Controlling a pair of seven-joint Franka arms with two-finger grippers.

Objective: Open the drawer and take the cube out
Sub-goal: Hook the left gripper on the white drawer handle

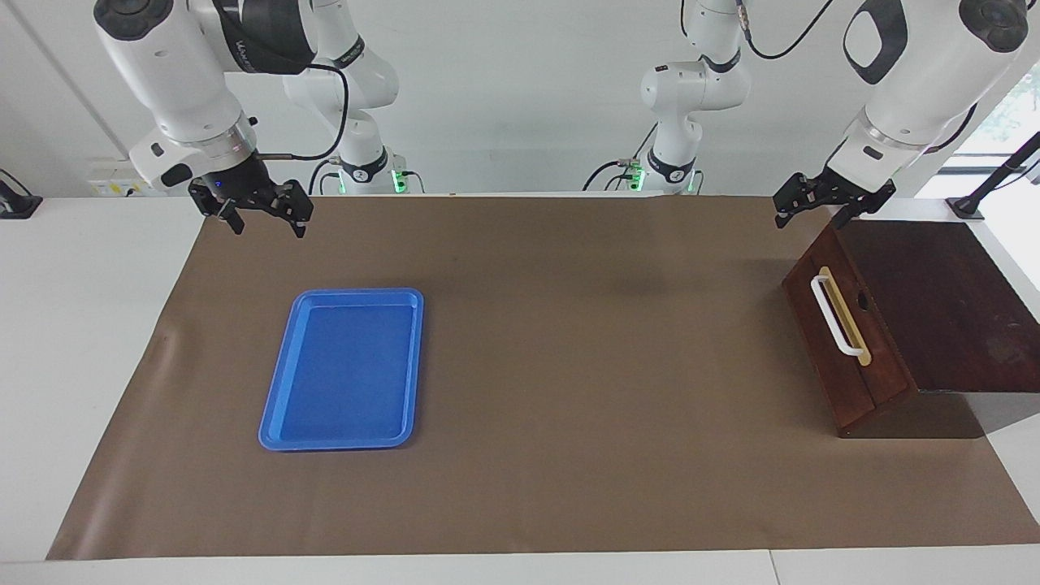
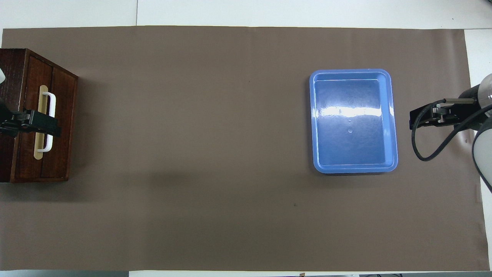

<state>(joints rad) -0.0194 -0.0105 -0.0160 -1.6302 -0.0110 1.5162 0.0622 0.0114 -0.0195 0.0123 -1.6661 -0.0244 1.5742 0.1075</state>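
Left tool (image 1: 834,203) hangs wide open over the closed drawer (image 1: 845,341); its fingers could slip off the thin white handle (image 1: 835,315). Right tool (image 1: 258,213) waits, also wide.

The wide brown mat (image 1: 569,341) between the blue tray (image 1: 341,370) and the closed drawer (image 1: 845,341) is lying free for passing, while the left gripper (image 1: 821,207) is hanging with open jaws over the drawer's front.
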